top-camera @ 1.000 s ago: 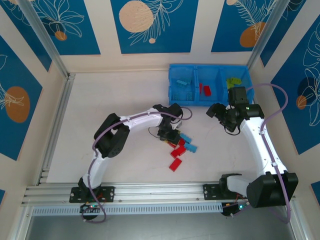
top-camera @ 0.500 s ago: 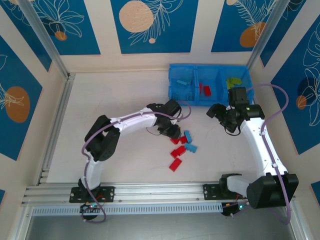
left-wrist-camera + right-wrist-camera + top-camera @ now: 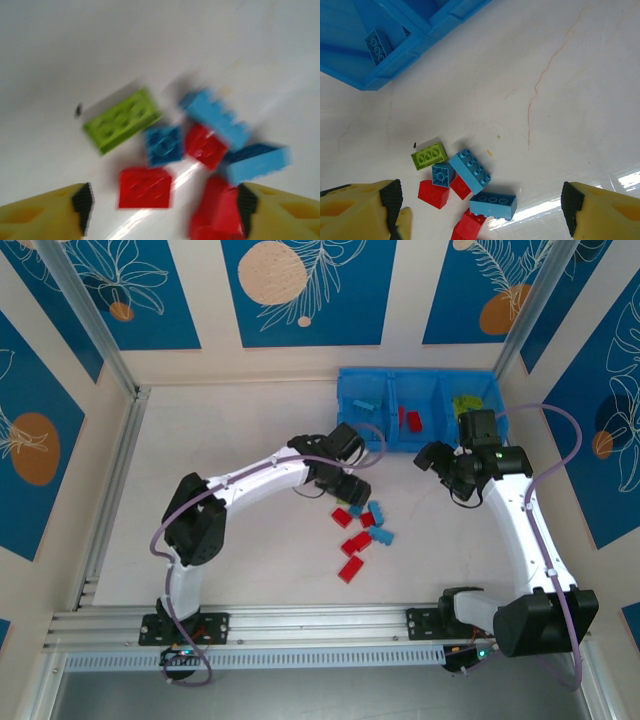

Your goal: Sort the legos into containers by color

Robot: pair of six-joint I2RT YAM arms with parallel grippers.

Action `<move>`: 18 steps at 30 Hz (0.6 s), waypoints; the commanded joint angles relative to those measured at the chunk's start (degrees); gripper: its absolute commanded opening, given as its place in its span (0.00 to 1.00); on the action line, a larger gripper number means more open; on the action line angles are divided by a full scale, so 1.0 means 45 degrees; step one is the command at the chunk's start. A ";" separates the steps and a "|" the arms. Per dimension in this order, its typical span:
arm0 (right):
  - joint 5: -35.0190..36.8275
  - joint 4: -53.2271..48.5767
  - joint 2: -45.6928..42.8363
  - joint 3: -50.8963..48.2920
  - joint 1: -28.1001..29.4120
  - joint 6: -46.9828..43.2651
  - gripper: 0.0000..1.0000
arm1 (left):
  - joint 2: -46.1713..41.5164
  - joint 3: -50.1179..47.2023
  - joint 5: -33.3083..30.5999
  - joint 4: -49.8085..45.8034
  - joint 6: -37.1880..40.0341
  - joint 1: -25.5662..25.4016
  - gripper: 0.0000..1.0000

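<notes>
The left hand (image 3: pixel 164 212) is hanging open over the loose legos (image 3: pixel 362 530) on the desk (image 3: pixel 230 420), its yellow fingers (image 3: pixel 45 215) spread wide with nothing gripped, just bricks lying below. The pile is sitting lower centre in the top view, just beside the left hand on its lower right. The right hand (image 3: pixel 437 460) is also standing open and empty, hovering well apart at the upper right, near the front wall of the blue tray (image 3: pixel 420 371). The tray is holding blue bricks in its left compartment, red in the middle and green in the right. In the left wrist view the lime green brick (image 3: pixel 122 122) is lying left of centre, above the finger line, with its long axis running lower left to upper right — skewed to the line between the fingers, so I'm judging the wrist is needing a turn before closing across the short sides. A dark blue square brick (image 3: pixel 164 145) is sitting just beside its right end, with reds and light blues crowding further right — risk of nudging neighbours. The left arm is looking clearly nearer for any pick here.
</notes>
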 commanded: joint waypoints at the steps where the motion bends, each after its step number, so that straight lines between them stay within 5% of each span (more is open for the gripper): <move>1: -0.0340 -0.0003 -0.0304 -0.0263 0.0021 0.0299 0.85 | -0.0344 -0.0903 -0.1427 -0.0658 0.0332 0.0030 0.88; 11: -0.0161 -0.0211 0.0089 0.0089 0.0038 -0.0028 0.85 | 0.0751 -0.0714 0.0814 0.0242 0.0869 -0.0071 0.94; 18: -0.0081 -0.0249 0.0072 0.0150 0.0021 -0.0030 0.85 | 0.1807 -0.0184 0.0316 -0.0342 0.1421 -0.0070 0.86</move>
